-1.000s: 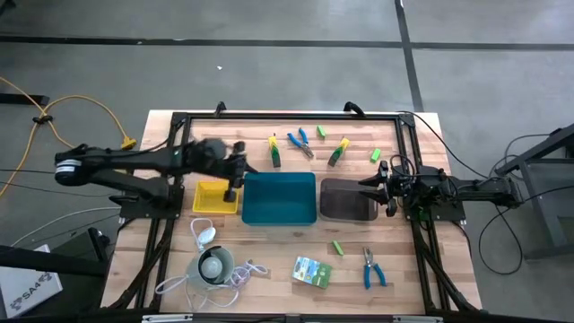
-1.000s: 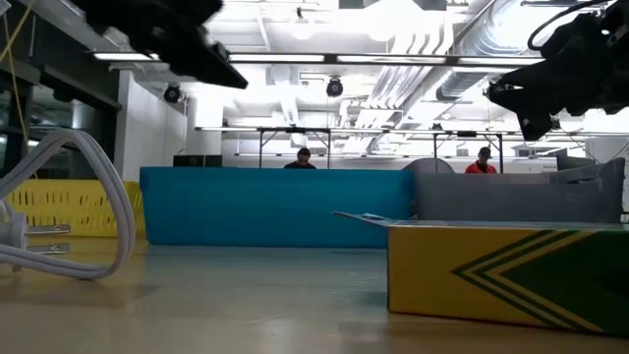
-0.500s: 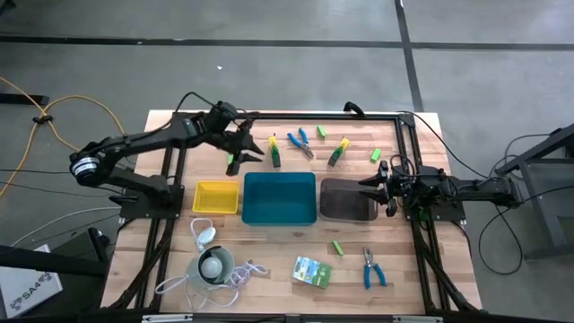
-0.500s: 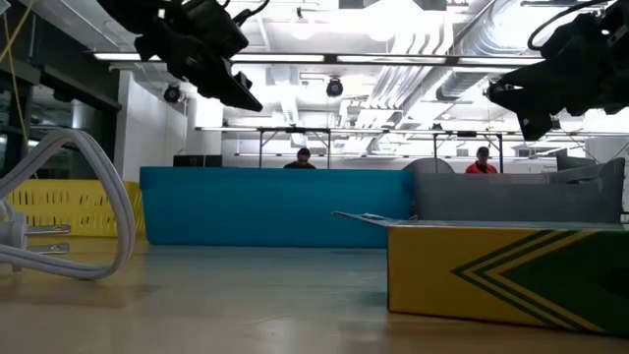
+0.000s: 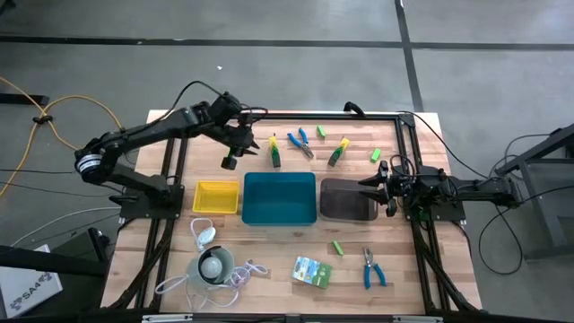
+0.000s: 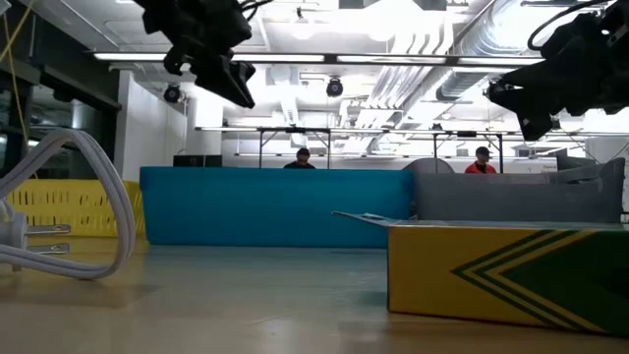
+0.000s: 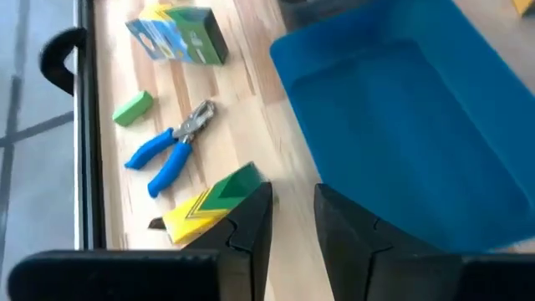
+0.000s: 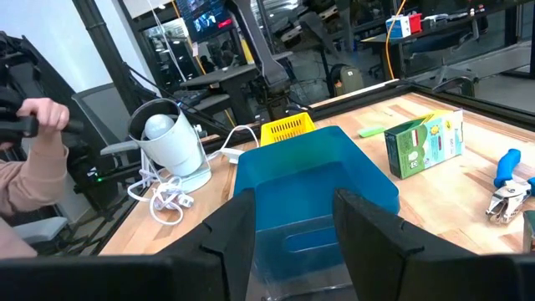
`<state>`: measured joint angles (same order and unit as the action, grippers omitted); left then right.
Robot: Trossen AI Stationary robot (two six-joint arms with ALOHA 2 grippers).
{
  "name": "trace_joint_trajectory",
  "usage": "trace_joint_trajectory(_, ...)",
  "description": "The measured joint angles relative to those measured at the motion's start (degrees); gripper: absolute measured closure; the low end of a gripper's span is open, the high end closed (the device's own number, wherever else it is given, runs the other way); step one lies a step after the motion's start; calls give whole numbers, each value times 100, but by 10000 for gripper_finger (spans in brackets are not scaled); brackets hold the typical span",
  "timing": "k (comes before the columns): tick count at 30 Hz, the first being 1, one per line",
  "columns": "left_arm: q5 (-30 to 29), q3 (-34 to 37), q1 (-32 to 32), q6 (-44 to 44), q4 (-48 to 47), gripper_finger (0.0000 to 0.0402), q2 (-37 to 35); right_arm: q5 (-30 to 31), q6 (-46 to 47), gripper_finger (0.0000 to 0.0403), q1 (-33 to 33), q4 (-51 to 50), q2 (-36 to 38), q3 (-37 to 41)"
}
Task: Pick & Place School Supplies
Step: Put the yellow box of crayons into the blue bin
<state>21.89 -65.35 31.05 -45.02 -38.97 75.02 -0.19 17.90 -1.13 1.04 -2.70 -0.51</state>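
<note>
Left gripper fingers narrowly apart, empty, beside yellow-and-green cardboard crayon box; off-centre descent could knock it. Right gripper fingers apart, empty.

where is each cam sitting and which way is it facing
High view: above the table, looking straight down; shows both arms, the left end effector beyond the teal tray, the right end effector over the dark grey tray.
Low view: at table-top height, looking level into the room; arms enter from above.
Left wrist view: looks past its fingers at a crayon box.
Right wrist view: looks past its fingers across the trays.
All four share the teal tray.
</note>
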Motion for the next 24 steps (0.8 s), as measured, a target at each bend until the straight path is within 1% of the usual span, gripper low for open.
trace_joint_trajectory(5, -66, -546, 125, -137, -722, 318, 703, 1, 1, 253, -1, 0, 0, 0)
trace_joint_trajectory(12, 14, -1447, 123, -889, -1616, 319, 1609, 1, 0, 253, -1, 0, 0, 0)
trace_joint_trajectory(16, 7, -1885, 57, -1406, -1936, 319, 2034, 1, -1, 253, 1, 0, 0, 0)
trace_joint_trajectory(19, 32, -2182, 55, -1531, -2059, 319, 2278, 1, 1, 253, -1, 0, 0, 0)
trace_joint_trajectory(24, 82, -2266, 2, -1734, -2084, 319, 2469, -1, -1, 253, 1, 0, 0, 0)
